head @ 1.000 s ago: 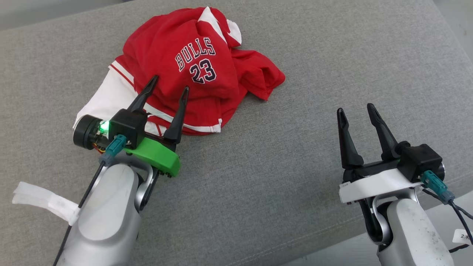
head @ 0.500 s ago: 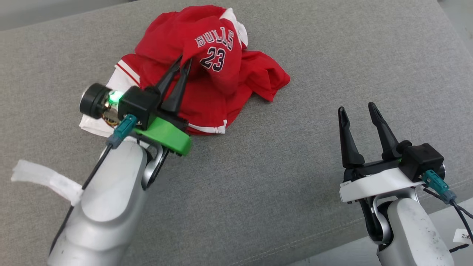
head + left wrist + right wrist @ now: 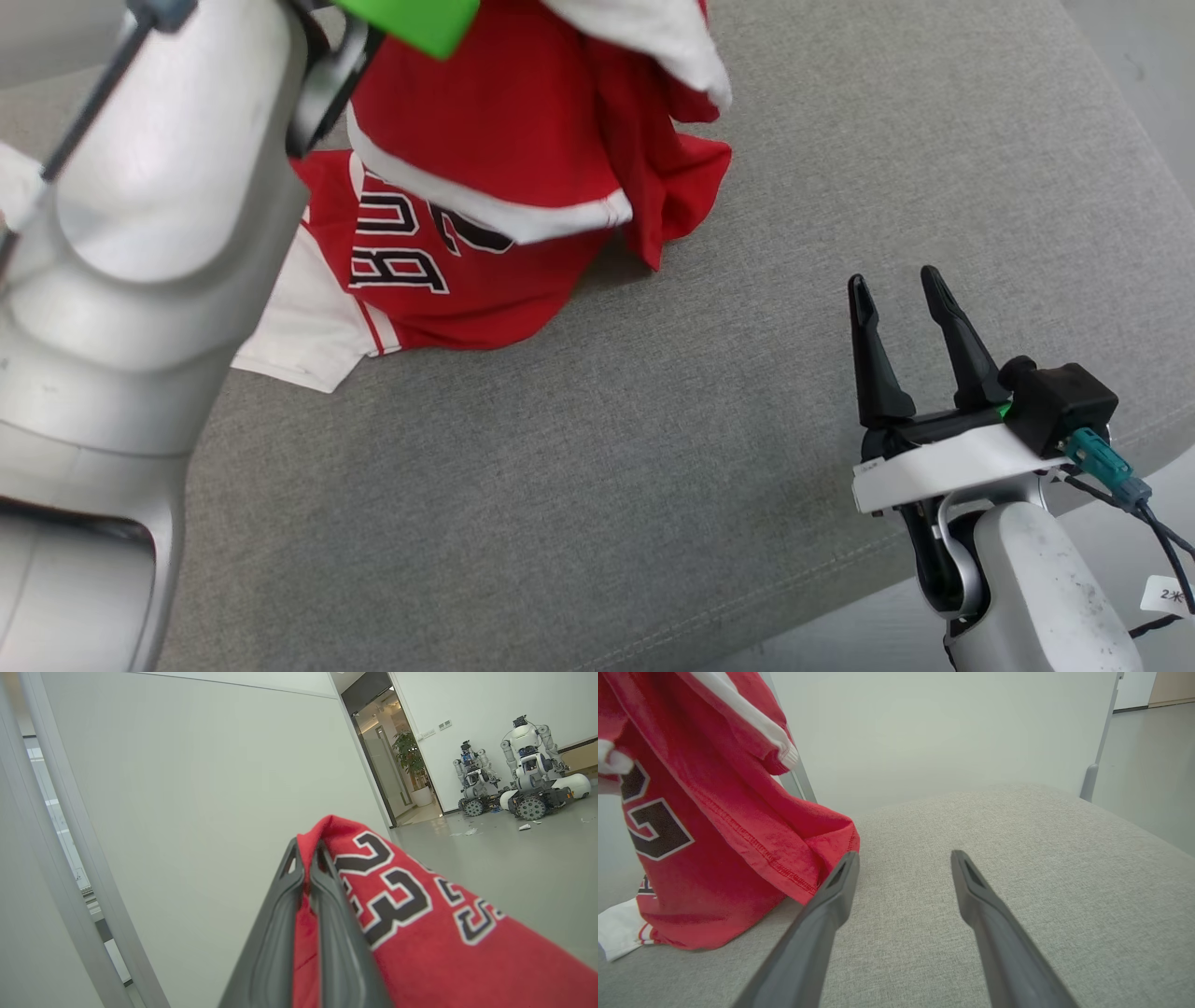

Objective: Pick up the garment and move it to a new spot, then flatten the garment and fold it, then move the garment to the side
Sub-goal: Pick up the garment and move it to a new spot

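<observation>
Grey fabric cushion [image 3: 653,448] below, pale wall panel [image 3: 210,788] behind. Up at the left gripper [image 3: 306,851]: clenched tight on a fold of the red garment [image 3: 420,933]. Cloth pinched between the two dark fingers and spilling over the right-hand finger in the left wrist view, with a dark, white-edged 23 just beside the tips. Held high, toward the top left of the head view, with the pale left forearm [image 3: 159,187] and a green mount [image 3: 411,19] in front of part of the cloth.

Hanging from that grip in a red drape with white trim. Lower end resting on the cushion: a white sleeve [image 3: 299,341] flat on the fabric at the left, a red corner touching down at the right.

Down at the right gripper [image 3: 894,280]: released, fingers spread, holding nothing, low over the cushion near its front edge and well apart from the left one. Along those fingers in the right wrist view, nearest red hem just beside the left-hand fingertip; touching or not, cannot tell. Grey cushion fabric between the spread fingers and beyond.

Farther out in the left wrist view: grey floor [image 3: 514,868], a doorway [image 3: 383,765] with a potted plant [image 3: 411,751], other robots [image 3: 532,779] parked against the far wall. Slim metal post [image 3: 1099,742] past the cushion's far edge in the right wrist view.
</observation>
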